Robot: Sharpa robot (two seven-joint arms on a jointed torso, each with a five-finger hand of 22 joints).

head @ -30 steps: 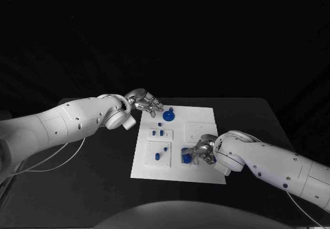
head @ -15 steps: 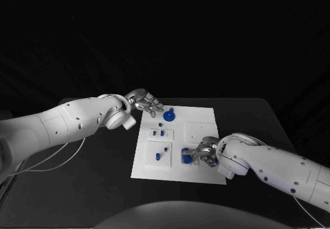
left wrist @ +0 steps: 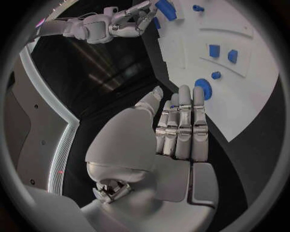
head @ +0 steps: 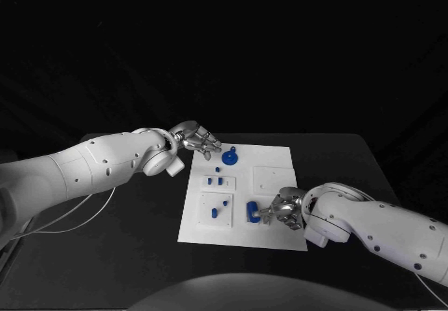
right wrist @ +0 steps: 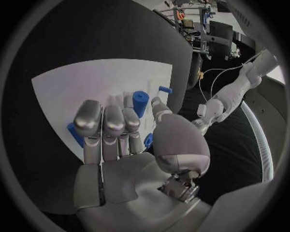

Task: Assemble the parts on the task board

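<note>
The white task board [head: 270, 154] lies mid-table. On its near right part stands a blue cylinder [head: 252, 210]. My right hand [head: 283, 210] reaches it from the right. In the right wrist view the blue cylinder [right wrist: 140, 102] sits between the thumb and a fingertip of my right hand [right wrist: 121, 140], which does not grip it. The left wrist view also shows my right hand [left wrist: 111, 26] at the blue cylinder [left wrist: 164, 8]. My left hand [head: 194, 139] hovers at the board's far left corner with straight fingers [left wrist: 181, 121], holding nothing. A round blue part [head: 230, 157] lies just beyond them.
Two small blue blocks [head: 219, 181] and a blue stud [head: 217, 170] sit left of the board's middle. More blue pieces [head: 213, 212] lie on a raised plate at its near left. A white cable [head: 75, 217] hangs beside my left arm over the black table [head: 131, 214].
My right forearm has swung out to the right, and the hand has shifted slightly that way, so more of the blue cylinder shows. My left hand has not moved.
</note>
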